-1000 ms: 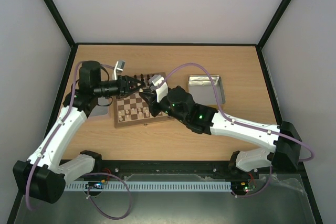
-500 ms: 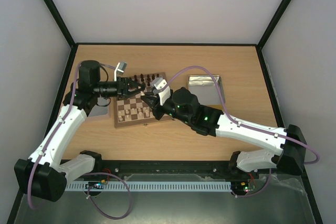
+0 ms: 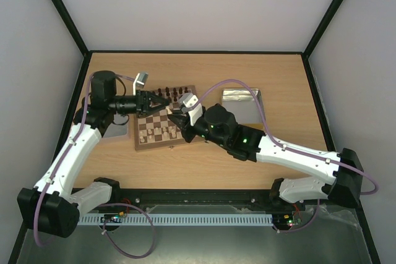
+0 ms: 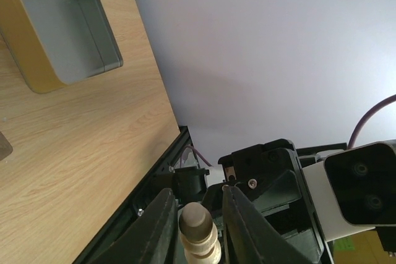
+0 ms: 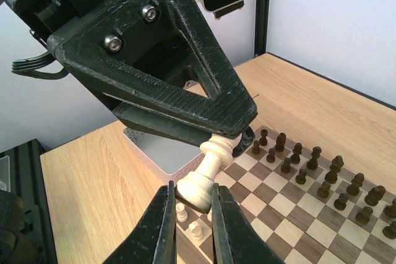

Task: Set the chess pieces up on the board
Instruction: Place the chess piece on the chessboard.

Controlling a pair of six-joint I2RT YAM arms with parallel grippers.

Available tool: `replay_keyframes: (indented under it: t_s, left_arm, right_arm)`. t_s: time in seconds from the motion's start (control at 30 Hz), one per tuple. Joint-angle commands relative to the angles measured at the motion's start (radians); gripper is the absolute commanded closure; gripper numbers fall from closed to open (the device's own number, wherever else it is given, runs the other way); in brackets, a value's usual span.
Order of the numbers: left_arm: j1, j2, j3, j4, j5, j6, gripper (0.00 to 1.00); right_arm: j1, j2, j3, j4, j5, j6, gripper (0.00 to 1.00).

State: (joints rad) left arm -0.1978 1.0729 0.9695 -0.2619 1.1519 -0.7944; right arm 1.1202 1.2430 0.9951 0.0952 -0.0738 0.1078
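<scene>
Handing over one pale chess piece point(image 5: 207, 168) above the board point(image 5: 281, 219), pinched by both left hand point(image 4: 195, 211) and right hand point(image 5: 192, 188); next, probably freeing one grip gently.

the wooden table point(image 3: 204, 69) holds the board point(image 3: 158, 133) and two metal tins point(image 3: 243, 95).

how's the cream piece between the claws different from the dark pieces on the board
Colour: the cream piece is pale wood, the dark pieces are dark brown. Pose: the cream piece hangs tilted in the air between the left claw and the right claw, while the dark pieces stand upright in two rows on the board. Both are turned chess pieces.
</scene>
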Motion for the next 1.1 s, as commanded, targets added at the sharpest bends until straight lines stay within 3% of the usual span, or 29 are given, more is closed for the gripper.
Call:
replay_keyframes:
  t_s: [0.0, 0.13, 0.23, 0.3, 0.4, 0.5, 0.7, 0.9, 1.07]
  left_arm:
    - [0.007, -0.021, -0.008, 0.004, 0.02, 0.007, 0.8]
    - [0.008, -0.022, -0.008, -0.002, 0.01, 0.022, 0.92]
    - [0.007, -0.03, -0.01, -0.007, -0.005, 0.037, 0.95]
    - [0.006, -0.039, -0.011, -0.011, -0.021, 0.051, 0.96]
    - [0.007, -0.054, 0.005, -0.063, -0.107, 0.103, 0.96]
    - [0.006, -0.083, 0.031, -0.149, -0.296, 0.208, 0.96]
    - [-0.045, -0.182, -0.049, -0.179, -0.731, 0.304, 0.96]
    - [-0.257, -0.264, -0.186, -0.159, -1.211, 0.242, 0.96]
    - [-0.397, -0.299, -0.33, -0.113, -1.398, 0.174, 0.96]
  right_arm:
    - [-0.002, -0.03, -0.015, -0.003, -0.004, -0.019, 0.89]
    - [-0.002, -0.03, -0.014, -0.005, -0.007, -0.018, 0.89]
    - [-0.002, -0.031, -0.014, -0.006, -0.002, -0.013, 0.85]
    - [-0.002, -0.03, -0.014, -0.006, 0.011, -0.002, 0.78]
    - [-0.002, -0.027, -0.015, -0.018, 0.053, 0.025, 0.56]
    - [-0.002, -0.033, -0.028, -0.029, 0.086, 0.047, 0.44]
    - [-0.026, -0.049, -0.07, -0.009, 0.175, 0.153, 0.4]
    - [-0.096, -0.002, -0.076, -0.02, 0.3, 0.369, 0.4]
    - [-0.18, 0.095, -0.052, -0.086, 0.223, 0.576, 0.39]
